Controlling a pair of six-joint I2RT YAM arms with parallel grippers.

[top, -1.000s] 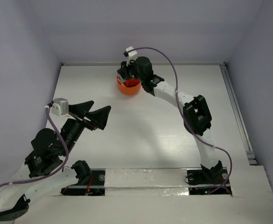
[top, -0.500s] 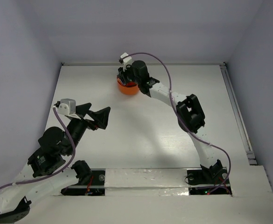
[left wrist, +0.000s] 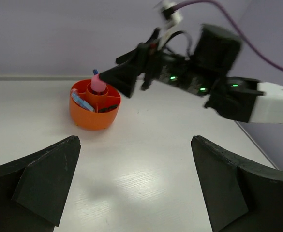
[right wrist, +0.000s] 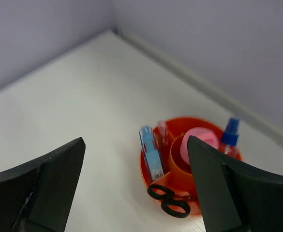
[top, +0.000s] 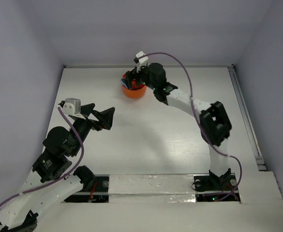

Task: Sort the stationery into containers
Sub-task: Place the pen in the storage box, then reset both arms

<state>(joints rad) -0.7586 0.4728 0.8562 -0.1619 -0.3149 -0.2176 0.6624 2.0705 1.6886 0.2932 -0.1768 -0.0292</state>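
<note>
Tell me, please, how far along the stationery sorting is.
Done: scissors, blue tube and pink piece sit in the orange tub. In hand: nothing; right gripper hangs open at the tub, left gripper open, apart. Left: no loose stationery shows on the table.

right hand opened wide, pulled back above orange tub

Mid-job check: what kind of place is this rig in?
Probably a lab test cell: a white table boxed in by blank pale walls, the left arm and right arm bolted at its near edge, and an orange tub holding stationery.
</note>
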